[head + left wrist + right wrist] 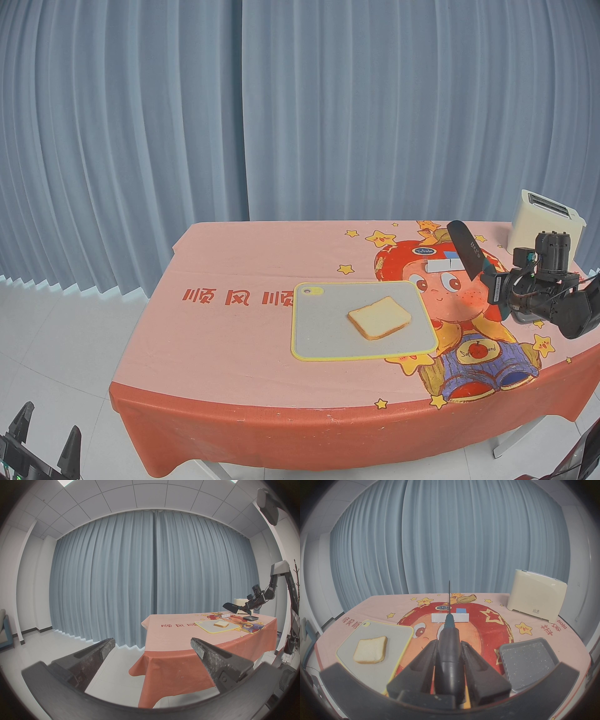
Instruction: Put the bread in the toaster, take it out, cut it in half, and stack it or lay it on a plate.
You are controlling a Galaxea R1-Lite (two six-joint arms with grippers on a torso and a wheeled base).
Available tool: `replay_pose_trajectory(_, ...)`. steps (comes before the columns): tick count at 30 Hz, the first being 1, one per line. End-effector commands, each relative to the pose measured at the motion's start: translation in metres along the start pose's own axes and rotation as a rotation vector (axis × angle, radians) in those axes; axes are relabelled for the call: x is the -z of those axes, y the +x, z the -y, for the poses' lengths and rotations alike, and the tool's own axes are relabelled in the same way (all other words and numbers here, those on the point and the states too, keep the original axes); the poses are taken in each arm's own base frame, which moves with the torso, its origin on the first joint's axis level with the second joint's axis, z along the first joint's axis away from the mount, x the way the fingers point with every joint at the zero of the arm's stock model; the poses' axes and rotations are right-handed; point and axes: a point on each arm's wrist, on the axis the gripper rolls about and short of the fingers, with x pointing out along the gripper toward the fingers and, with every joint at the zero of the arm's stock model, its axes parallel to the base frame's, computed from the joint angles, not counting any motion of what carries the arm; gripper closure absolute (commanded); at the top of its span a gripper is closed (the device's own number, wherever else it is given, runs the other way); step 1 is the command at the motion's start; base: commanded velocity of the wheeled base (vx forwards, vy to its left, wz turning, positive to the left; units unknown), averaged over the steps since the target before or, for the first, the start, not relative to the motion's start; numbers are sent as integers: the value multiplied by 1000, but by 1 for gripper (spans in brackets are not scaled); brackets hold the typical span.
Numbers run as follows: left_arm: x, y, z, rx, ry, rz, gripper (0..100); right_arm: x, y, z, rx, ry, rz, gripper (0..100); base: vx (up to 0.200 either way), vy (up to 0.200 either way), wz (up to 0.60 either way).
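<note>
Head view puts the left gripper (pixel 49 431) nearest, at 8 o'clock from the cutting board (pixel 325 340). It is low and off the table (pixel 237 375), with its fingers spread and nothing between them.

On the board lies the bread (pixel 379 317), one whole slice, flat, a little toward the 3 o'clock side. Nothing touches it.

At 3 o'clock from the board, above the cloth, hangs the right gripper (pixel 500 289), its fingers pressed on the handle of the knife (pixel 467 247). The blade points up and toward 11 o'clock, well apart from the slice. Near this gripper sits the dark plate (pixel 526 662), and farthest, at 2 o'clock, stands the toaster (pixel 544 222).

I judge the cutting to be the step in hand, and several things may fail.

- **Sliding:** the slice is soft and light and nothing holds it, so a pushing blade may drag it across the board instead of parting it.
- **Twisting:** the handle looks rounded, so the knife may turn in the grip when it meets resistance, and the cut would go crooked.
- **Unequal halves:** a blade that lands off the middle gives two unequal pieces.
- **Collision:** an arm that swings low may knock the plate.
</note>
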Motion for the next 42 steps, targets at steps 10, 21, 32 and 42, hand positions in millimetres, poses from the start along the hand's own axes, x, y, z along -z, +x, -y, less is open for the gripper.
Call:
replay_pose_trajectory(10,5,1,0,0,1,-18,0,-6,-9,-2,-9,-2,30,100,0,0,0)
replay_pose_trajectory(21,5,1,0,0,-1,-18,0,-12,-35,-21,-70,-34,74,100,0,0,0)
replay_pose_trajectory(32,5,1,0,0,-1,-18,0,-16,-67,-34,-122,-72,138,100,0,0,0)
replay_pose_trajectory(42,5,1,0,0,1,-18,0,-13,-85,-47,-182,-88,153,100,0,0,0)
